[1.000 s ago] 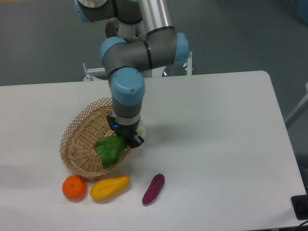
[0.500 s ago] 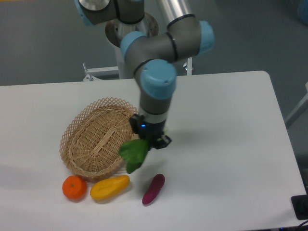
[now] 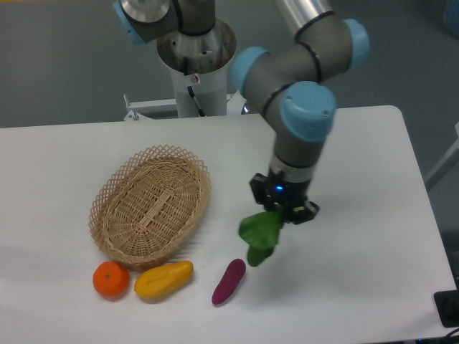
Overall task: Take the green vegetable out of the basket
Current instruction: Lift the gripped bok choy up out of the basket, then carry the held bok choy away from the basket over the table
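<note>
I see a white bench (image 3: 358, 165) with rounded corners carrying everything. On its left half sits an oval wicker basket (image 3: 150, 206) with an open lattice rim. Along the front edge I count three loose pieces in a row: an orange (image 3: 111, 279) just in front of the basket, a yellow mango-like fruit (image 3: 163, 279) right beside it, and a purple eggplant (image 3: 229, 281) a little further right, lying tilted.

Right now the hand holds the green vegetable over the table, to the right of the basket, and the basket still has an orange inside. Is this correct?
Not quite. In the camera view the basket is empty; the orange lies on the table in front of it. The rest holds: the hand holds the green vegetable to the basket's right.
</note>
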Robot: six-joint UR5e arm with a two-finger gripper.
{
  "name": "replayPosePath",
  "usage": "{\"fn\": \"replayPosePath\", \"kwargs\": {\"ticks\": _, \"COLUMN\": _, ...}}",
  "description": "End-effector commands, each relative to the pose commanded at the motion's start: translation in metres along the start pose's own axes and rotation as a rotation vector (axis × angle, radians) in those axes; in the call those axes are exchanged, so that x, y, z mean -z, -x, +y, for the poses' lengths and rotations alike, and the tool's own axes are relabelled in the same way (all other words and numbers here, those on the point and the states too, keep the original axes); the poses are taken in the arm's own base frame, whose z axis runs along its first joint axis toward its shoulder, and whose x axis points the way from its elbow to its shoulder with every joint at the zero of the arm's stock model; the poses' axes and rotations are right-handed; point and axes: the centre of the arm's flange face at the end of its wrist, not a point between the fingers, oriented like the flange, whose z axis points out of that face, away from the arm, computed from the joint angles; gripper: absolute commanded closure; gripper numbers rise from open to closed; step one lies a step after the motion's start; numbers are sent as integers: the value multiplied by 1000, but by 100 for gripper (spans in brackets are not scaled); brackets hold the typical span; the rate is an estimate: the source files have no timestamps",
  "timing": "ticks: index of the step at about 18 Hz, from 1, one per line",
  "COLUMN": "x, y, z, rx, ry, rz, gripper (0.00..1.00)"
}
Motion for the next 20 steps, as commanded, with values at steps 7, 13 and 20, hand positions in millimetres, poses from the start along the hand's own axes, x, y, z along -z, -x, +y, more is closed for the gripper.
{"fn": "replayPosePath", "kwargs": {"ticks": 7, "x": -7, "y": 35, "z": 20, "rx": -83, "ry": 90, "rz": 4, "gripper": 74}}
{"fn": "replayPosePath", "kwargs": {"ticks": 13, "x": -6, "y": 57, "z": 30, "rx": -58, "ry": 86, "rz": 27, "gripper": 73}}
{"fn": "replayPosePath", "kwargs": {"ticks": 20, "x": -6, "y": 59, "z": 32, "rx": -97, "ry": 90, "rz": 38, "gripper": 72}}
